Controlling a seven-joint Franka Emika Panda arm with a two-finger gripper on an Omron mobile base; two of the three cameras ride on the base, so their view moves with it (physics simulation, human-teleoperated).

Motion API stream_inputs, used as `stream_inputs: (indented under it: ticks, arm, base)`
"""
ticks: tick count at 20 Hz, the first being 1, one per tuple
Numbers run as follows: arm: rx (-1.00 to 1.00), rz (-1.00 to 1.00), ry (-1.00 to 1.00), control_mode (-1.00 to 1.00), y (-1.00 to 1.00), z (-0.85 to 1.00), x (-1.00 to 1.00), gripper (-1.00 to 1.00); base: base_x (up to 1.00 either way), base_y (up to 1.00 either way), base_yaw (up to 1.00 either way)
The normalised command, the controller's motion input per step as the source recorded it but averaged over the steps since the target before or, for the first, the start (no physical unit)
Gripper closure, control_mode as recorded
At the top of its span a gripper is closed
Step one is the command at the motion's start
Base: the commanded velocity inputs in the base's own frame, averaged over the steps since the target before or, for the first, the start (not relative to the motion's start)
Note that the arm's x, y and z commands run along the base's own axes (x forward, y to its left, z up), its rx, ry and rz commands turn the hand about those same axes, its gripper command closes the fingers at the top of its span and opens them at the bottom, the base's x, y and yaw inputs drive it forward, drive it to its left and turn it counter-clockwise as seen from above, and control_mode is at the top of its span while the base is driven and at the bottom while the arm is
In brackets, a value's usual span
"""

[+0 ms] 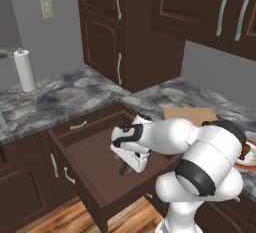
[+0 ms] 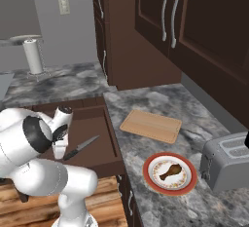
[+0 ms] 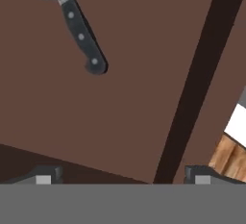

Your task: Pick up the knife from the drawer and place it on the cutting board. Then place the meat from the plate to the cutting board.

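While lying flat on the floor of the pulled-out drawer [image 2: 104,123], knife [image 2: 80,146] untouched: black riveted handle, long light-grey blade, set diagonally toward the drawer's front. No lettering or brand readable on the handle or anywhere else. In the hand view, handle [image 3: 82,38] well clear of both fingertips [image 3: 44,176], toward the upper left. End effector [image 3: 122,179] released, jaws spread wide, nothing between them, poised above the drawer floor just beside the knife. Arm bent sharply at the elbow, forearm reaching out over the open drawer, hand [image 1: 131,152] pointing down into it. Drawer dark brown, shallow, drawn out below the front edge of the bench [image 2: 146,99]. Further right on the bench, cutting board [image 2: 151,125] light tan, rounded corners, bare, lying near the corner under the wall cabinets. Nearer the bench's front edge, plate [image 2: 149,168] white with red-orange rim, carrying the meat [image 2: 170,171], a brown drumstick. Beside the plate to the right, grey toaster [image 2: 227,161]. Far left along the bench, paper towel roll [image 2: 34,55] upright on its stand.
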Motion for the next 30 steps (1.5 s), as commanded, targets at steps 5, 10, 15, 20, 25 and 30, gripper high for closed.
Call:
stream_inputs:
  ticks: [5, 10, 15, 20, 25, 30]
  arm:
    - [-0.04, 0.1, 0.02, -1.0, -0.15, -0.28, 0.53, -1.0]
    - [-0.09, 0.07, 0.04, -1.0, -0.02, -0.5, 0.53, -1.0]
    - [-0.13, 0.06, 0.03, -1.0, 0.0, -0.57, 0.4, -1.0]
    - [-0.06, 0.06, 0.0, -1.0, -0.04, -0.12, 0.23, -1.0]
    - [-0.04, 0.06, 0.0, -1.0, -0.01, -0.07, 0.25, -1.0]
    - [-0.03, 0.07, 0.0, -1.0, 0.0, -0.11, 0.19, -1.0]
  base:
    - [0.0, 0.0, 0.0]
    - [0.0, 0.0, 0.0]
    - [0.0, 0.0, 0.0]
    - [0.0, 0.0, 0.0]
    - [0.0, 0.0, 0.0]
    - [0.0, 0.0, 0.0]
